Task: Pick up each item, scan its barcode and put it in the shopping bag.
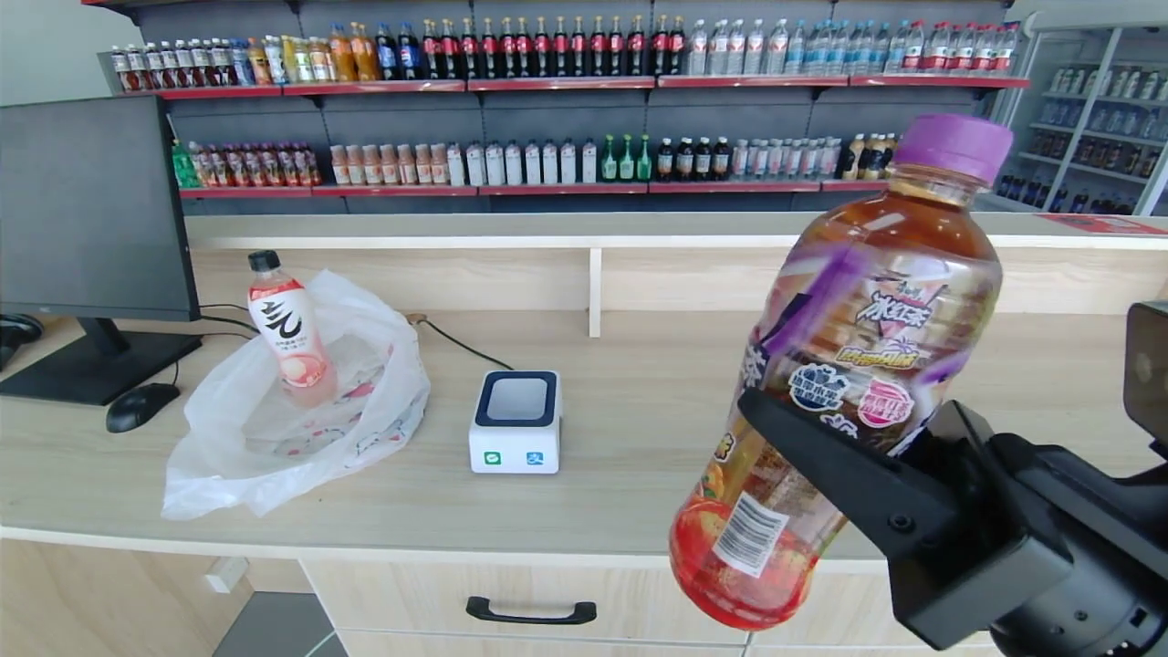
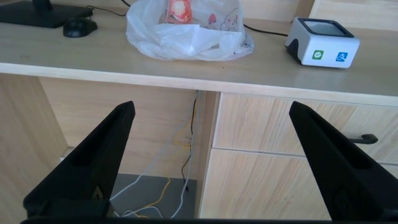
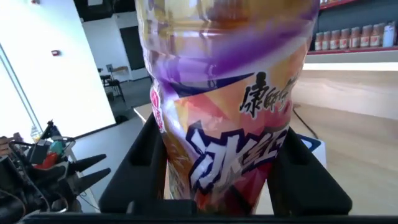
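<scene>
1. Right gripper (image 1: 821, 447): jaws clamped across the lower body of the tea bottle (image 1: 867, 319), one on each side. The bottle is off the tabletop (image 1: 639, 401), raised over its near right part.
2. Long axis: tilted, purple cap high and leaning to the robot's right, base low and toward the robot. The barcode (image 1: 750, 534) sits near the base, facing back toward the head camera, not down.
3. Key relation: the scanner (image 1: 516, 420) stands on the tabletop well to the left of the bottle and lower, with its window facing up. The label probably has to travel left and turn to face that window.
4. The shopping bag (image 1: 237, 456) lies farther left, beyond the scanner, mouth open; a pink bottle (image 1: 290, 328) already stands inside.
5. Room: bare tabletop between the bottle and the scanner. The scanner's cable runs off behind it, clear of that path.
6. Left gripper (image 2: 211, 162): jaws spread wide, holding nothing, low in front of the drawers and under the tabletop edge. The right arm is the nearer one for the scan.
7. Risk, as a judgement: the grip is low on a tall, tilted bottle, so turning it may let it swing.
</scene>
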Controlling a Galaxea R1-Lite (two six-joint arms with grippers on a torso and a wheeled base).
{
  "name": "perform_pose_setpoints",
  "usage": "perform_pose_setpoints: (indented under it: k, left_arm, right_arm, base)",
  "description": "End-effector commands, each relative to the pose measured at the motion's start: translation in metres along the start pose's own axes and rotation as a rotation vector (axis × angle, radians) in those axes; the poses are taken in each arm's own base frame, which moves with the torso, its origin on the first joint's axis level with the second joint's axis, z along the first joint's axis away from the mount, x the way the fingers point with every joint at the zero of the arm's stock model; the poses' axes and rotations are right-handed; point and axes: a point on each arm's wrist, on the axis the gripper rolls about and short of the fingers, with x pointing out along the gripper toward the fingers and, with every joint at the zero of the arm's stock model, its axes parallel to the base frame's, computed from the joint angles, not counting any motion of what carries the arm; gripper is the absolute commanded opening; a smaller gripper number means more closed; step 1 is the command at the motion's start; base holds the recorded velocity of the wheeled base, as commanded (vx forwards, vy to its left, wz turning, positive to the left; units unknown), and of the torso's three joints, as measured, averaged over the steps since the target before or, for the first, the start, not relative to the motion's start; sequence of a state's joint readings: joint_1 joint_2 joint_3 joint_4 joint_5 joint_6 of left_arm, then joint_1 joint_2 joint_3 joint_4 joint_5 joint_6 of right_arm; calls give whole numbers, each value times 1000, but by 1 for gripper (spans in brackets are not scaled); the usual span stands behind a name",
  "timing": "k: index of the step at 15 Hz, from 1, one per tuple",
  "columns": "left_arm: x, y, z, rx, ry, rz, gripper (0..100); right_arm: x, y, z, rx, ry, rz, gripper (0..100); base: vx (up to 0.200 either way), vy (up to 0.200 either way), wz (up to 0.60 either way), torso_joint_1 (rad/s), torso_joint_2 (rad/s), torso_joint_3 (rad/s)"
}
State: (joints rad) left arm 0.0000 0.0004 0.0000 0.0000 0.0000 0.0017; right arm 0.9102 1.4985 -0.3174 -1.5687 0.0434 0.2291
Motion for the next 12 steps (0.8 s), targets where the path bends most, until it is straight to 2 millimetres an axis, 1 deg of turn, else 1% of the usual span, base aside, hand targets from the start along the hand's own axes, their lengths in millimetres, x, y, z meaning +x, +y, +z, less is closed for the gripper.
perform_pose_setpoints:
  k: [1, 2, 4, 6, 7, 8, 11, 12]
  left_arm:
    - [0, 0, 0, 0, 0, 0, 100]
    - [0, 0, 0, 0, 0, 0, 100]
    - [0, 0, 0, 0, 0, 0, 100]
    - [0, 0, 0, 0, 0, 0, 100]
    - [0, 0, 0, 0, 0, 0, 100]
    - [0, 0, 0, 0, 0, 0, 100]
    - [0, 0, 0, 0, 0, 0, 100]
    - [0, 0, 0, 0, 0, 0, 100]
  right_arm:
    - [6, -1, -5, 1, 20, 26, 0]
    - [6, -1, -6, 10, 26, 37, 0]
    - [8, 5, -5, 114, 30, 92, 0]
    - [10, 7, -2, 146, 33, 152, 0]
    - [14, 12, 3, 200, 36, 252, 0]
    - [16, 14, 6, 215, 35, 287, 0]
    - [31, 15, 18, 305, 13, 297, 0]
    - [39, 12, 25, 326, -14, 292, 0]
  base:
    - [0, 0, 0, 0, 0, 0]
    - [0, 0, 0, 0, 0, 0]
    - [0, 0, 0, 0, 0, 0]
    - [0, 0, 0, 0, 0, 0]
    - [0, 0, 0, 0, 0, 0]
    - [0, 0, 0, 0, 0, 0]
    - [0, 0, 0, 0, 0, 0]
    - [0, 0, 0, 0, 0, 0]
